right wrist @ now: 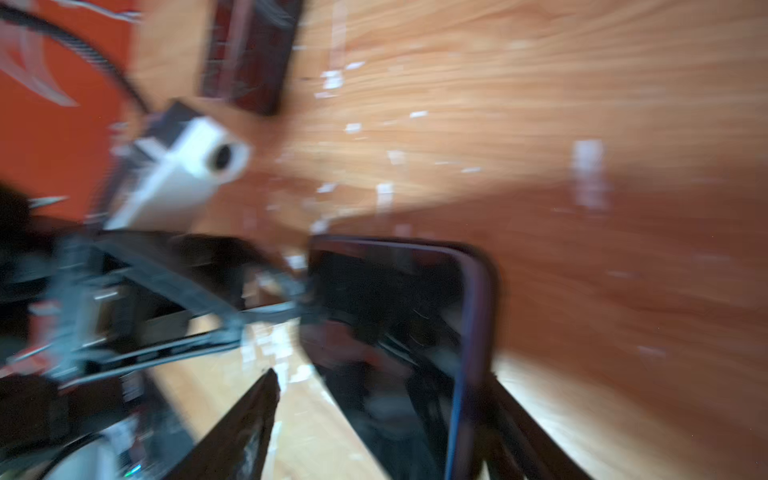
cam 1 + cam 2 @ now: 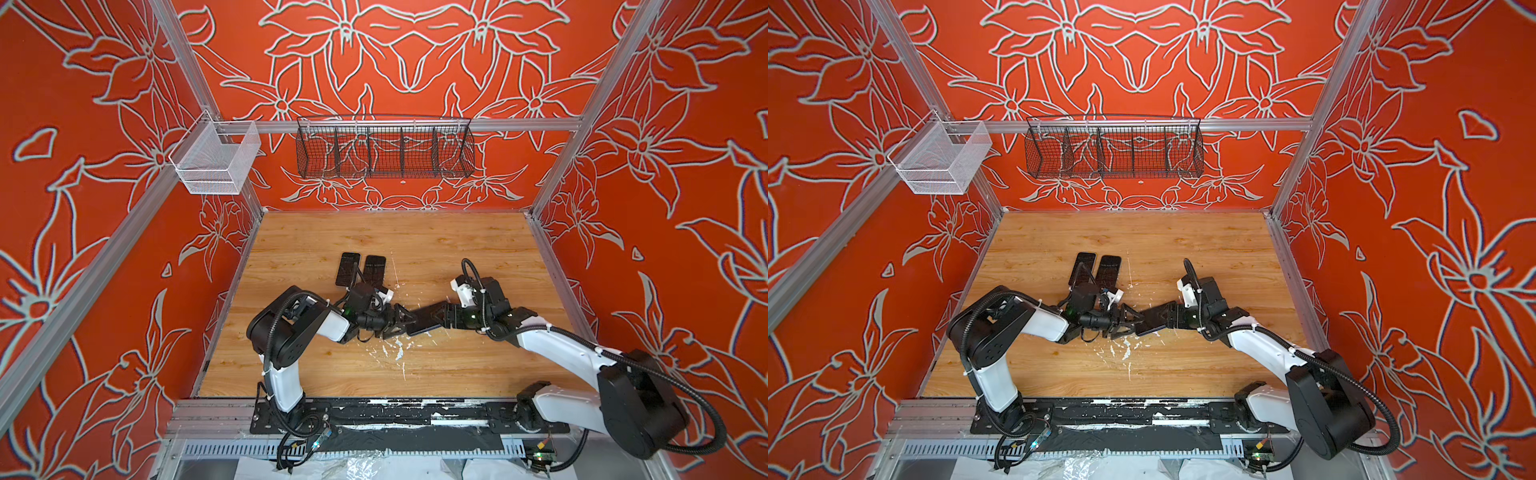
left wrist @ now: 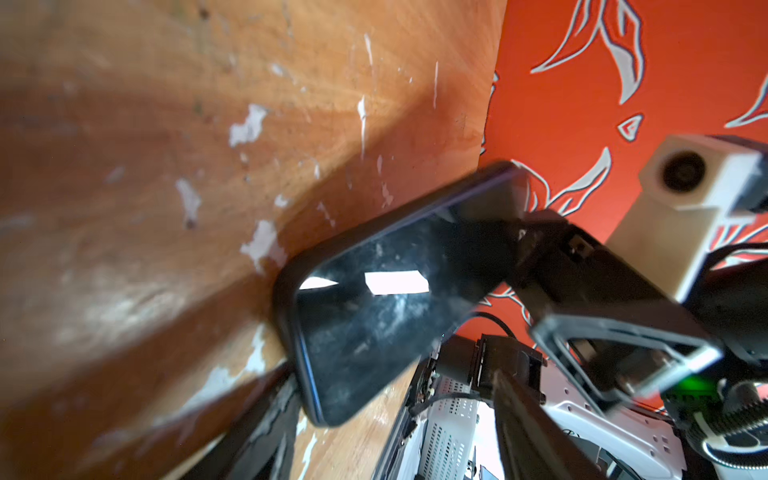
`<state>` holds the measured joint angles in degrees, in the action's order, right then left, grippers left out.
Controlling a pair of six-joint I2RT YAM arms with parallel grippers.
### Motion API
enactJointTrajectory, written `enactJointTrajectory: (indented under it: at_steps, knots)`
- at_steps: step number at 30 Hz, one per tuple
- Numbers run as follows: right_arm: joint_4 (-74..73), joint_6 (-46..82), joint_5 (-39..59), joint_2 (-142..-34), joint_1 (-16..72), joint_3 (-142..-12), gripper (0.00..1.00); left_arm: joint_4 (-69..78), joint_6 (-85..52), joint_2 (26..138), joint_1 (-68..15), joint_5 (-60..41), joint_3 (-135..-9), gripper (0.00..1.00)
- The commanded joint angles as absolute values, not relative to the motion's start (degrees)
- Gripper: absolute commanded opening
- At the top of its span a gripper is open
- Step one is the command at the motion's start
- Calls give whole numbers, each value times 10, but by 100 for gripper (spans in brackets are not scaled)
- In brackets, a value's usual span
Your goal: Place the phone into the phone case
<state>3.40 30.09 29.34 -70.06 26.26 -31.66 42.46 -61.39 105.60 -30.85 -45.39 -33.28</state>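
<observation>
While both arms meet over mid-worktop [image 2: 415,241], the step in hand looks like a handover or re-grip of the phone [image 2: 422,323], not insertion yet. The left gripper [image 2: 401,323] has its fingers [image 3: 266,424] spread either side of the phone's near end, with no clamp visible. The phone lies tilted between the two grippers; can't tell if it is lifted clear or resting on an edge. The right gripper [image 2: 433,319] straddles the other end, one finger on its rim. Blur hides the other, so pinching or not, can't tell.

Next move likely calls for one firm hold, then a carry to the two dark slabs [image 2: 348,267] side by side behind the left arm. Presumably one is the case; which one is unclear.

Around: white mesh basket [image 2: 232,166] on the left wall, black wire basket [image 2: 384,154] on the back wall, paint flecks [image 2: 399,351] below the grippers. The left wrist overlaps the slabs' near ends and may crowd the approach.
</observation>
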Motion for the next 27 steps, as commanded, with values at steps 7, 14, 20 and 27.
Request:
enactJointTrajectory:
  at_steps: [7, 14, 20, 27]
  knots:
    - [-5, 309, 439, -672, 270, -328, 71, 332, -606, 1118, -307, -367, -299, 73]
    - [0, 323, 396, -675, 260, -326, 60, 342, -608, 1115, -302, -366, -289, 72]
    - [11, 325, 395, -684, 258, -328, 45, 345, -607, 1116, -300, -366, -288, 72]
    - [33, 319, 385, -675, 257, -330, 21, 352, -608, 1117, -295, -368, -286, 72]
